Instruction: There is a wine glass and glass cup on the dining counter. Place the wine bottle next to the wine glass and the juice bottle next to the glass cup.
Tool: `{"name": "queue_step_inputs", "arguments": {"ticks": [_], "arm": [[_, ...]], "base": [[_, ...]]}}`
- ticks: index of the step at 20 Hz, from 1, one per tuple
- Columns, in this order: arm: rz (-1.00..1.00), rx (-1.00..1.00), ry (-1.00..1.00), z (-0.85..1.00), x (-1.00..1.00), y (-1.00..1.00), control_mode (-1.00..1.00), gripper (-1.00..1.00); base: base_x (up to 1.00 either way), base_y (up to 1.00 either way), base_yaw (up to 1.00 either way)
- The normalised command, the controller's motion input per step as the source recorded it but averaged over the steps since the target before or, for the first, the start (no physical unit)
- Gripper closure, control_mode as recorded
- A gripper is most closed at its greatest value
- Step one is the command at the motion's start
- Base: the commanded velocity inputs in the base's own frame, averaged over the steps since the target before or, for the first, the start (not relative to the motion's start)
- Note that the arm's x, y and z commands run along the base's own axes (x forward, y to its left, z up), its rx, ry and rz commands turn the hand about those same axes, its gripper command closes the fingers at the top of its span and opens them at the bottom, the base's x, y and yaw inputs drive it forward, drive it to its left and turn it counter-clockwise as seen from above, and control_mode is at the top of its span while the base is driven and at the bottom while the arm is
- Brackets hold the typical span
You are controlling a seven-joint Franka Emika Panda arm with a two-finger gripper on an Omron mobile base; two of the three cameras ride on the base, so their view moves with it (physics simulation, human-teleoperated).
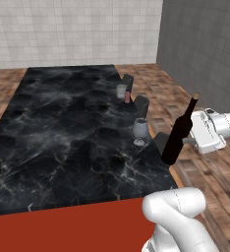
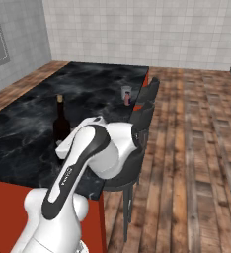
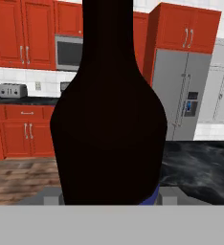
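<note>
With our fingers (image 1: 186, 140) clamped on the tilted wine bottle (image 1: 180, 133), we should right it, then lower beside the wine glass (image 1: 140, 131)

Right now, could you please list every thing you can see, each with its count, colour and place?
wine bottle: one, nearly black with tan top, tilted, at the counter's right edge, held in the hand
wine glass: one, clear greyish, on the counter near its right edge
glass cup: one, clear greyish, further back along that edge
juice bottle: one, pink-red, beside the glass cup
dining counter: one, black marble top, red sides
stools: three, dark, along the counter's right side
hand: one, white, closed on the wine bottle
</note>
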Motion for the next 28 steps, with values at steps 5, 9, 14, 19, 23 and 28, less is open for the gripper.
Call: {"name": "queue_step_inputs", "arguments": {"ticks": [5, 9, 14, 19, 23, 28], "arm": [[0.00, -0.01, -0.04, -0.43, 0.20, -0.01, -1.00, 1.00], [0.00, -0.09, -0.03, -0.31, 0.26, 0.00, -1.00, 1.00], [0.00, -0.06, 0.00, -0.26, 0.31, -0.03, -1.00, 1.00], [0.00, -0.01, 0.00, -0.25, 0.28, -0.05, -1.00, 1.00], [0.00, 0.01, 0.00, -0.25, 0.28, -0.07, -1.00, 1.00], [0.00, 0.00, 0.00, -0.24, 0.32, -0.05, -1.00, 1.00]], "base": [[0.00, 0.00, 0.00], [0.00, 0.00, 0.00], [0.00, 0.00, 0.00], [0.00, 0.00, 0.00], [0.00, 0.00, 0.00], [0.00, 0.00, 0.00]]}}
